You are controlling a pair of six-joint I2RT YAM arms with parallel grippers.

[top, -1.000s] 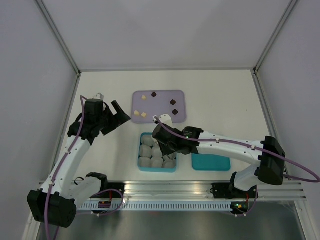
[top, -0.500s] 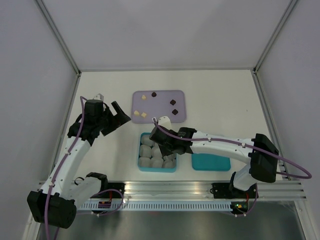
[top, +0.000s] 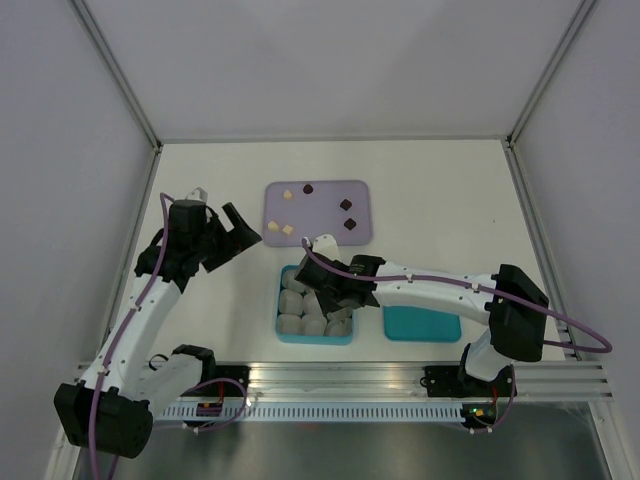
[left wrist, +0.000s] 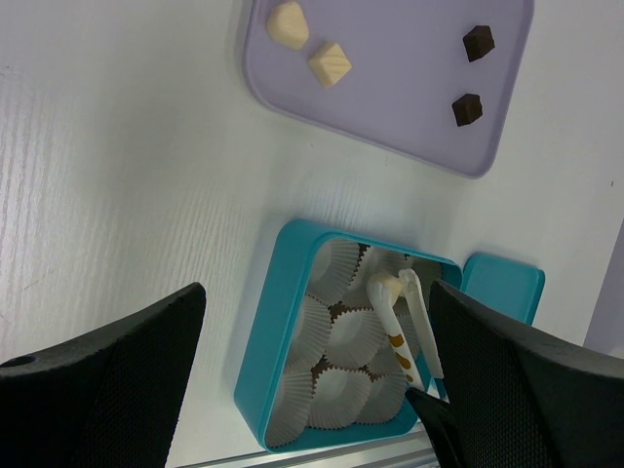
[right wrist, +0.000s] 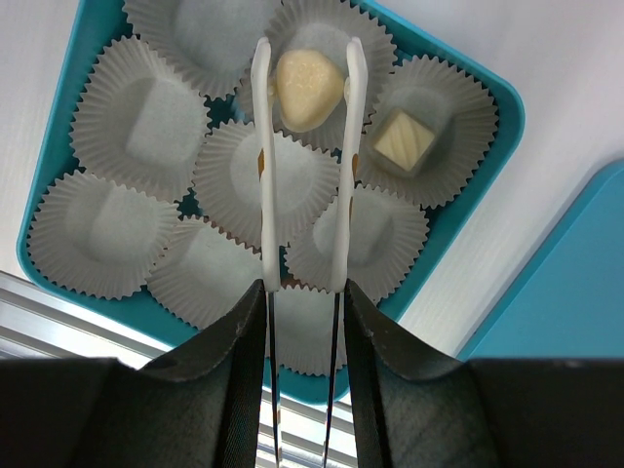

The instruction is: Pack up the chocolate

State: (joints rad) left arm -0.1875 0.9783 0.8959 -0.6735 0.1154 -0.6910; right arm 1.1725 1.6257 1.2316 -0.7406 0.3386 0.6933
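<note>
My right gripper (right wrist: 302, 312) is shut on white tongs (right wrist: 261, 166). The tong tips pinch a cream-white chocolate (right wrist: 309, 88) just over a paper cup at the far side of the teal box (right wrist: 509, 109). Another cream piece (right wrist: 405, 137) sits in the cup beside it. Several more chocolates lie on the lavender tray (top: 325, 225): cream ones (left wrist: 288, 23) (left wrist: 331, 64) and dark ones (left wrist: 478, 42) (left wrist: 467, 108). My left gripper (top: 240, 228) hangs open above the table, left of the tray, with nothing in it.
The teal box (top: 283, 335) holds several white paper cups, most with nothing in them. Its teal lid (top: 422, 325) lies flat just to its right. A metal rail runs along the near edge. White walls stand on three sides.
The right arm's elbow has swung left and the tongs with the cream piece have shifted slightly over the box. The left arm has not moved.
</note>
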